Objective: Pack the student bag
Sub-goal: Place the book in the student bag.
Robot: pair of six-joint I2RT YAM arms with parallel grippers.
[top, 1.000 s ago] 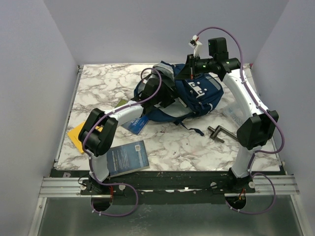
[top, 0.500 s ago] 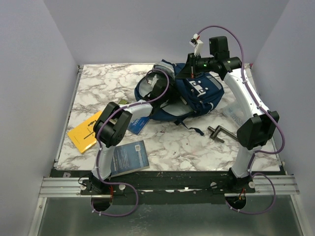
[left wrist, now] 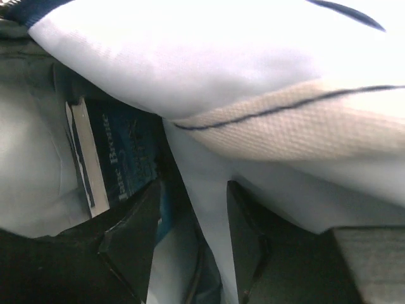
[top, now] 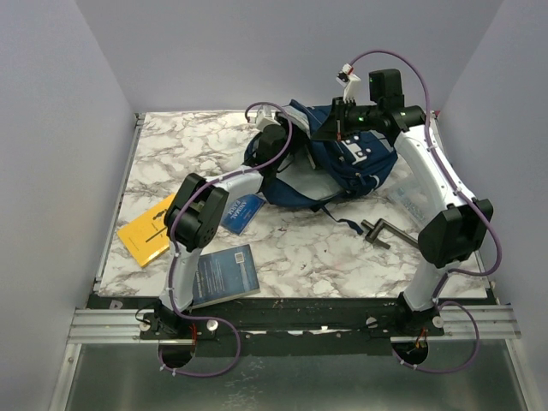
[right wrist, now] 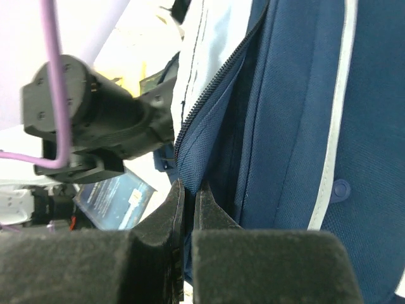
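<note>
Navy fabric student bag (top: 355,167) lay by the far edge of the table (top: 188,145), right of centre. Right gripper (right wrist: 188,190) pinched its zip-edged lip. Left gripper (left wrist: 193,193), jaws spread, stood inside the mouth beside a dark book (left wrist: 120,158). Risk: if the lip slipped free, the mouth would collapse onto the left gripper.

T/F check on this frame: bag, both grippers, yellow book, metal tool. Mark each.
1. The right gripper is shut on the student bag at its zipper edge. True.
2. The yellow book is inside the bag. False: it lies on the table, at its left side.
3. The left gripper is inside the bag, fingers apart. True.
4. The metal tool rests on top of the bag. False: it lies on the table in front of the bag.
</note>
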